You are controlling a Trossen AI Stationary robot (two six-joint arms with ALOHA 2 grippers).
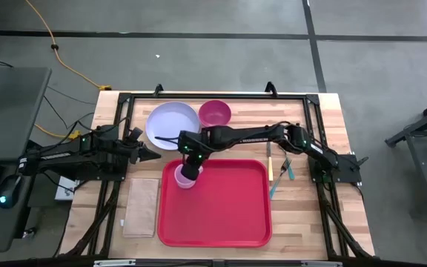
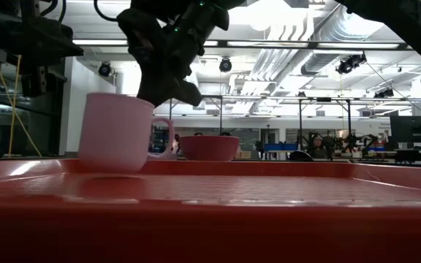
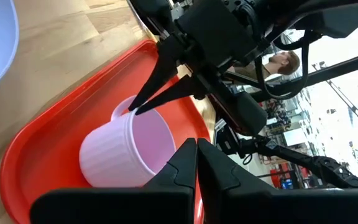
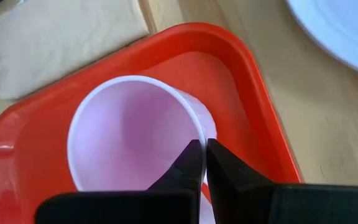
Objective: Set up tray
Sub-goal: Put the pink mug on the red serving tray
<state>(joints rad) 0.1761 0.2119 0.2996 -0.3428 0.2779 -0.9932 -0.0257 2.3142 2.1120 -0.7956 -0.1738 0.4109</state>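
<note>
Counted on the table: one red tray; one pink mug, standing in a corner of the tray; one pale plate; one dark pink bowl; one tan napkin. Beside the tray, several pieces of cutlery, exact number not discernible. Two arms present, one gripper each: left gripper, right gripper.

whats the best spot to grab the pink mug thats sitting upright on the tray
Probably the rim wall, from straight above: the pink mug stands upright and open-topped in a corner of the tray, so one finger fits inside, one outside. The right gripper is shut on the rim this way, next to the handle.
</note>
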